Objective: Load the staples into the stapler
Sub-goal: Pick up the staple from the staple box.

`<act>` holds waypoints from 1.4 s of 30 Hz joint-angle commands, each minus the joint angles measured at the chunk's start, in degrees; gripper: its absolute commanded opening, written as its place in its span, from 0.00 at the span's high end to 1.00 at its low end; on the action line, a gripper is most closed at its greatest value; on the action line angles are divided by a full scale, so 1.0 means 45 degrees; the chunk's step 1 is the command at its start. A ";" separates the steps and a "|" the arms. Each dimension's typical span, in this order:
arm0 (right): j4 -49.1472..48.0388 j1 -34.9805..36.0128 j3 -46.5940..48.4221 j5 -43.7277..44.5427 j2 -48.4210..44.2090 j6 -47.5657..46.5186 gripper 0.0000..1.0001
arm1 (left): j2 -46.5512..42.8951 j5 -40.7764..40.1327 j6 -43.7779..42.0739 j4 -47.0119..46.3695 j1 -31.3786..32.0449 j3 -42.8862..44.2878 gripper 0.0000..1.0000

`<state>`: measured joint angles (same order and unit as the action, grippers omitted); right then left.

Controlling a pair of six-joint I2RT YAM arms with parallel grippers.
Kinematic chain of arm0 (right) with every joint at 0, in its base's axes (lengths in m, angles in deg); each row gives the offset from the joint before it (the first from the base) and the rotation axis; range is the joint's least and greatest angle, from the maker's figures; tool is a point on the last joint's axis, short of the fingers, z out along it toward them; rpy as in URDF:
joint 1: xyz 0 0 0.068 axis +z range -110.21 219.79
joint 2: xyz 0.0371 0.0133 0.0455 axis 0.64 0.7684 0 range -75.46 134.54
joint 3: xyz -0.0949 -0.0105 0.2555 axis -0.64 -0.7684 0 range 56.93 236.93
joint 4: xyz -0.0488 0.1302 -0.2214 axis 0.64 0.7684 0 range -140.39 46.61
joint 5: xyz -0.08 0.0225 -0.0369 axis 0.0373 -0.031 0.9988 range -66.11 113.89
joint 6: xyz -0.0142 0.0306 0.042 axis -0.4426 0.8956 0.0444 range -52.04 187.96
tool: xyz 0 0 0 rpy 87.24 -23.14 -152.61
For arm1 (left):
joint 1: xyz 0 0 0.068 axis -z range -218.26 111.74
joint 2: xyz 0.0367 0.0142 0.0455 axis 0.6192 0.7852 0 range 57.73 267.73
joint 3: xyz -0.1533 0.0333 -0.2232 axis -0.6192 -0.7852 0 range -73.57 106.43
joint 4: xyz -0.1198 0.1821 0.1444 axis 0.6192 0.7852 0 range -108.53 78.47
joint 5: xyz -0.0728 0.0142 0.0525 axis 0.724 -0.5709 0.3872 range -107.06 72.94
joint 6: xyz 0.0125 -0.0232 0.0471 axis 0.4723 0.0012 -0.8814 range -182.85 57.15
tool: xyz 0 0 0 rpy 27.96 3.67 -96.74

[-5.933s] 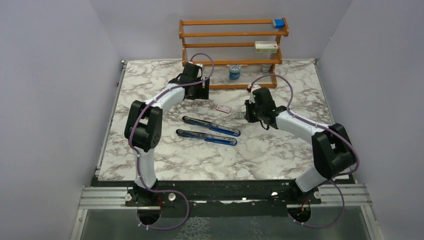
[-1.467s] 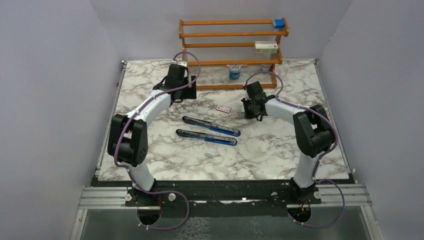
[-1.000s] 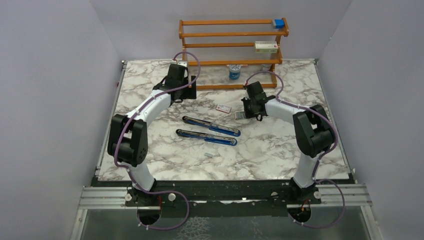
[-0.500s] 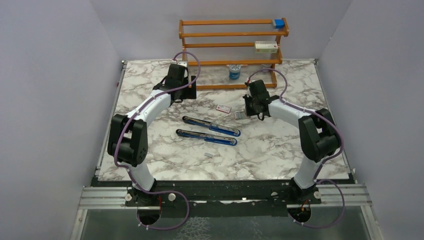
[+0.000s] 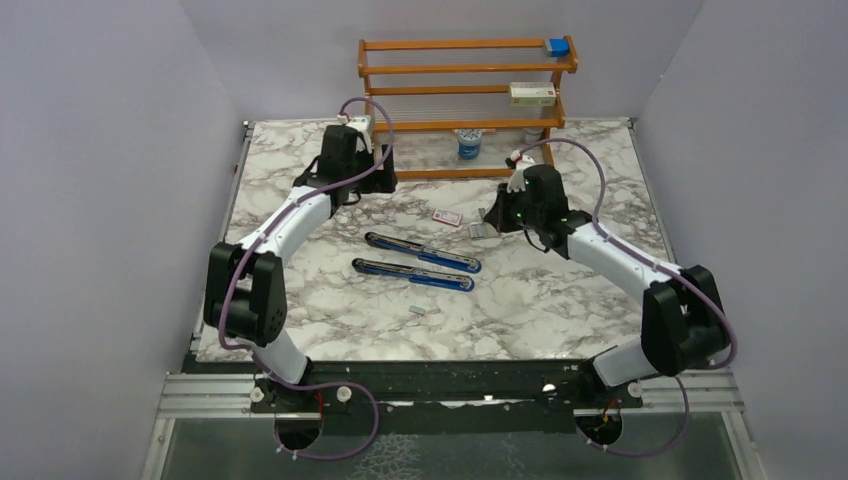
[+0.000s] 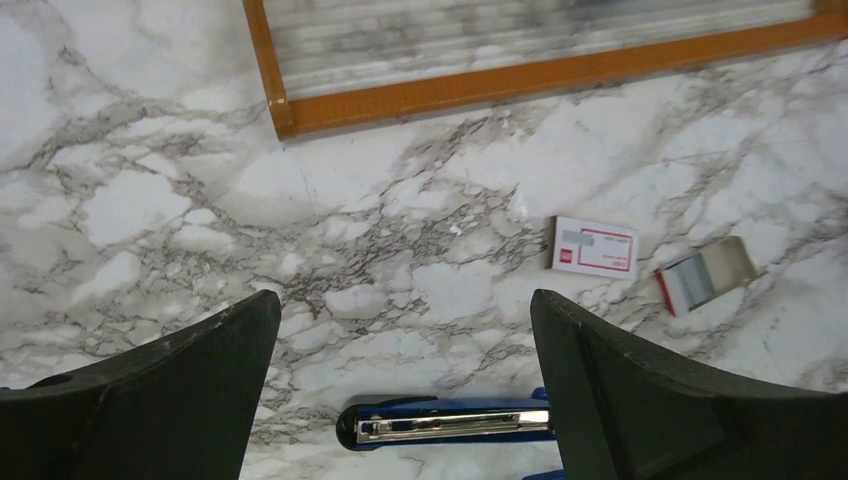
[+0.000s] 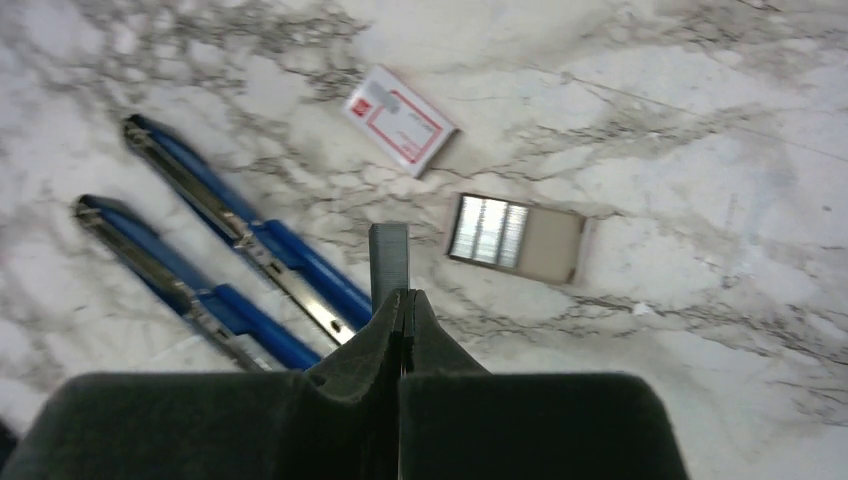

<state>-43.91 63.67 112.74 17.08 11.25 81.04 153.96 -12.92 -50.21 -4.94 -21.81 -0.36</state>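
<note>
Two blue staplers lie opened flat mid-table, side by side with the metal channels up; they also show in the right wrist view, and one tip shows in the left wrist view. My right gripper is shut on a grey strip of staples that sticks out past its tips, above the table between the staplers and a grey tray. More staples lie in that tray. A loose strip lies nearer the front. My left gripper hangs wide open, holding nothing, beyond the staplers.
A pink-and-white box lies left of the tray. A wooden rack stands at the back with a blue block, a pale box and a small blue cylinder. Walls close in both sides.
My right gripper has come up and away from the tray with a staple strip in it, the arm swinging out to the right. My left gripper has opened wider and shifted slightly left.
</note>
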 commanded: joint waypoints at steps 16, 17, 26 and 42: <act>-0.6995 -0.0052 -0.3895 -0.5254 -0.7227 0.2781 0.99 | -0.5057 0.8878 0.2606 -1.0663 -0.0004 -0.3594 0.03; -0.7435 -0.0052 -0.4020 -0.5505 -0.7428 0.2848 0.99 | -0.5307 0.9338 0.2206 -1.0908 0.0153 -0.3737 0.05; -0.9445 -0.0052 -0.3453 -0.8432 -0.7585 0.2531 0.99 | -0.7397 1.1915 -0.2116 -1.1782 0.3188 -0.4654 0.20; -0.9995 -0.0052 -0.1972 -1.0814 -0.7694 0.2177 0.99 | -0.6475 1.1926 -0.1234 -1.1869 0.4392 -0.3218 0.35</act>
<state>-88.30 63.67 101.92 -28.25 -23.15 92.65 123.05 41.02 -56.52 -56.66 -3.93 -17.74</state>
